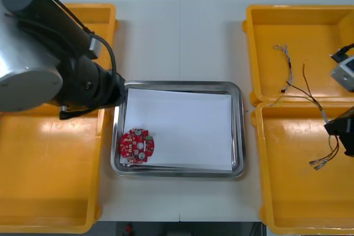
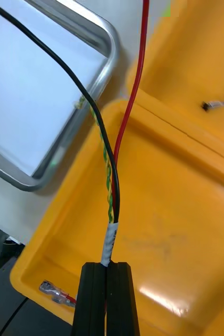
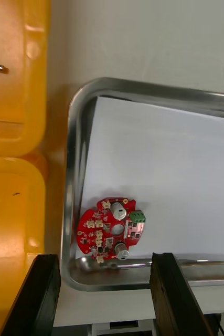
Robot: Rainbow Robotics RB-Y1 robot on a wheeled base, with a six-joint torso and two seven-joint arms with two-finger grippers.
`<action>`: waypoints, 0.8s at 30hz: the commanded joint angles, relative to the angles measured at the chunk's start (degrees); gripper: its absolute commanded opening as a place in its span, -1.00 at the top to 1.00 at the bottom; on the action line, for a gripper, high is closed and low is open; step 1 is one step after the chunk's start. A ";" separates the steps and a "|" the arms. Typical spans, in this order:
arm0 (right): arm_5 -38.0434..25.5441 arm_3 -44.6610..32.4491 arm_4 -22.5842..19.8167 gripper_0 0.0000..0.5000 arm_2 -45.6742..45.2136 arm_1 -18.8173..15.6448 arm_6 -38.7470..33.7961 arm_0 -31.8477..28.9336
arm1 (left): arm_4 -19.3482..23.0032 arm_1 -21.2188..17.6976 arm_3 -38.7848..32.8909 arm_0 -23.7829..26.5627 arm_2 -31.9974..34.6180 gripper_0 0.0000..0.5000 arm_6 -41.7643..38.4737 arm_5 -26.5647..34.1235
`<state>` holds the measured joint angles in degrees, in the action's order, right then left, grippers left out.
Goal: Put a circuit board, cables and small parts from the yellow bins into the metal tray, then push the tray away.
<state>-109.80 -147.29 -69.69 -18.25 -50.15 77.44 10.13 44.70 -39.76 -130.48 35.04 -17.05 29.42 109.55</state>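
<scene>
The right gripper point(image 2: 109, 266) is clamped on a bundle of cables point(image 2: 114, 184) (black, red and a yellow-green twist). It pinches them at a white sleeve point(image 2: 109, 241), probably because the strands are bound there and will lift as one. It hangs over the near right bin point(image 2: 169, 220), with the strands running off past a corner of the tray point(image 2: 109, 52).

The board point(image 3: 112, 236) already lies in the tray on the white liner point(image 3: 169, 168), tucked into the corner toward the left bins point(image 3: 12, 210). That leaves most of the liner free for the cables. The left gripper point(image 3: 102, 257) hovers wide over the tray's left side, holding nothing, with its fingers high up and beyond the board. The tray sits on the tabletop point(image 1: 177, 31) between the bins. The next step is likely to carry the bundle across.
</scene>
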 commanded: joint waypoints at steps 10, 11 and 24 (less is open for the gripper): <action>-0.20 1.04 -0.27 1.00 19.04 0.58 3.95 19.23 | 1.00 -7.35 12.36 2.40 12.83 -1.00 20.42 -0.74; -0.20 1.31 0.52 1.00 20.80 1.55 4.30 20.28 | 0.48 -7.53 13.68 2.49 13.27 -1.00 21.74 -1.88; -0.20 5.88 16.60 1.00 36.44 9.46 24.78 24.94 | -3.22 -8.50 29.76 6.71 15.30 -1.00 34.83 -14.45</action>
<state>-109.83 -142.08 -56.46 14.01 -42.69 97.37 33.47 42.56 -45.91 -103.34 37.56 -3.76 57.00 97.80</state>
